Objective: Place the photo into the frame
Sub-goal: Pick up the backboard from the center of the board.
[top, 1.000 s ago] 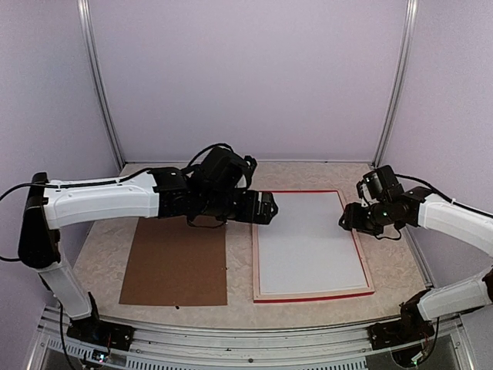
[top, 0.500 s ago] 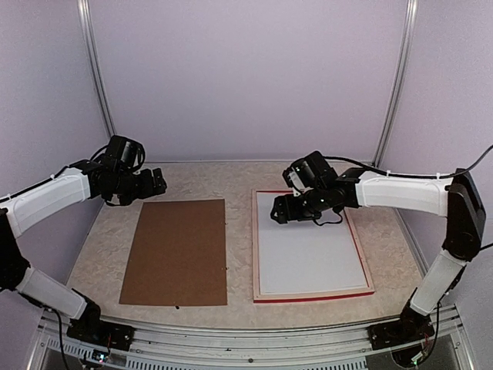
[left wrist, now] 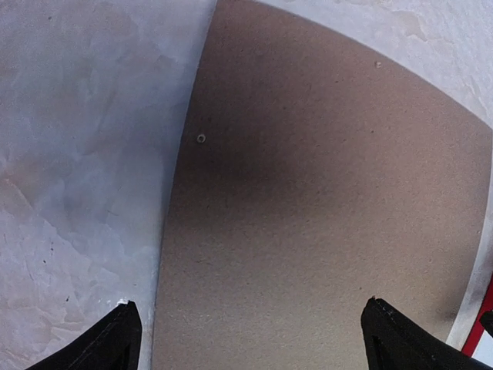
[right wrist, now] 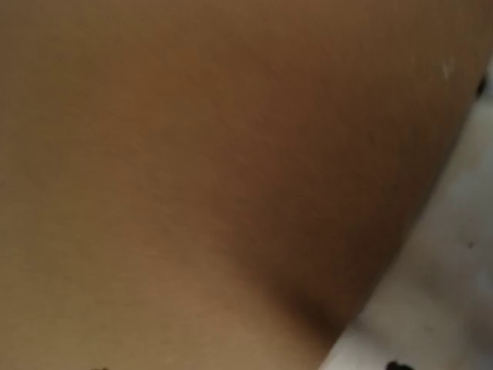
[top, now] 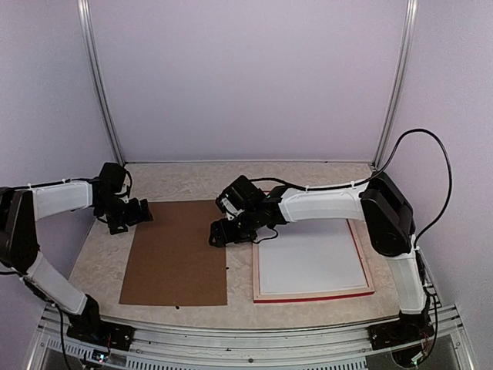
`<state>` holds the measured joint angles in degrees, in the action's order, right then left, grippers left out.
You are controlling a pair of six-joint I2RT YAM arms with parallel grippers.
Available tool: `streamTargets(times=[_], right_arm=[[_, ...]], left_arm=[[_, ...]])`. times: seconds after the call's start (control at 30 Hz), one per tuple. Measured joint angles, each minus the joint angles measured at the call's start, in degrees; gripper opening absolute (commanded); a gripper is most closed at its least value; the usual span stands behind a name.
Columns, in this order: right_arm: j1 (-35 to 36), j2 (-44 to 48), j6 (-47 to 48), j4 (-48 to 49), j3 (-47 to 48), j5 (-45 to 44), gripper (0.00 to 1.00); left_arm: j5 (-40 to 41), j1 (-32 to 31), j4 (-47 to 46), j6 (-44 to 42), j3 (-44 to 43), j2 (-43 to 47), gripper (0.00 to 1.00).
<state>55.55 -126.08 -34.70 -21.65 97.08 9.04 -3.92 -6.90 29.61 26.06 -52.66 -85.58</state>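
The frame (top: 308, 297) lies flat at the right of the table, its red edge showing and pale wood inside; a sliver of red (left wrist: 484, 320) shows in the left wrist view. A white sheet (top: 308, 250) fills it. The photo is hidden. My left gripper (top: 135, 213) hovers at the far left edge of the brown backing board (top: 177, 254), its jaws wide open (left wrist: 250, 343) and empty above the board (left wrist: 323, 193). My right gripper (top: 219, 233) reaches across to the board's right edge. Its wrist view shows blurred brown board (right wrist: 192, 154) and some pale tabletop, no fingers.
The marbled tabletop (top: 100, 254) surrounds the board and frame. Lilac walls with metal corner posts (top: 100, 85) enclose the back and sides. The right arm (top: 323, 204) stretches over the frame's far left corner.
The left arm swung from over the frame's left side back to the board's left edge. The right arm crossed from the frame's right side to the board's right edge.
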Motion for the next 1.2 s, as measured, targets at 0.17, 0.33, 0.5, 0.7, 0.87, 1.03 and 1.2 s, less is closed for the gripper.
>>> streamTargets(times=[0.17, 0.33, 0.5, 0.7, 0.87, 1.03, 1.2], right_arm=[[0.0, -2.43, -2.71, -0.37, 0.02, 0.94, 0.77], [0.0, -2.84, -4.42, -0.31, 0.57, 1.75, 0.76], [0.0, -4.15, -5.9, 0.39, 1.46, 2.82, 0.76], [0.0, -4.55, -7.45, 1.03, 1.66, 3.04, 0.76], [0.0, -4.92, -8.26, 1.97, 1.79, 3.58, 0.75], [0.0, -5.18, -8.7, 2.89, 1.86, 4.11, 0.75], [-0.02, -5.18, -8.92, 2.8, 1.86, 4.0, 0.75]], left_arm=[[-2.54, 2.38, 0.0, -1.51, 1.33, -1.77, 0.99], [-4.35, 3.39, -0.22, -2.64, 2.62, -3.43, 0.98], [-6.69, 4.72, -0.94, -3.74, 3.34, -5.46, 0.97], [-8.79, 5.4, -1.95, -4.9, 3.45, -6.19, 0.96], [-9.79, 5.7, -2.21, -5.14, 3.48, -6.25, 0.92], [-12.76, 5.79, -4.13, -5.16, 4.2, -6.25, 0.86], [-14.49, 6.6, -5.38, -5.38, 4.85, -6.19, 0.81]])
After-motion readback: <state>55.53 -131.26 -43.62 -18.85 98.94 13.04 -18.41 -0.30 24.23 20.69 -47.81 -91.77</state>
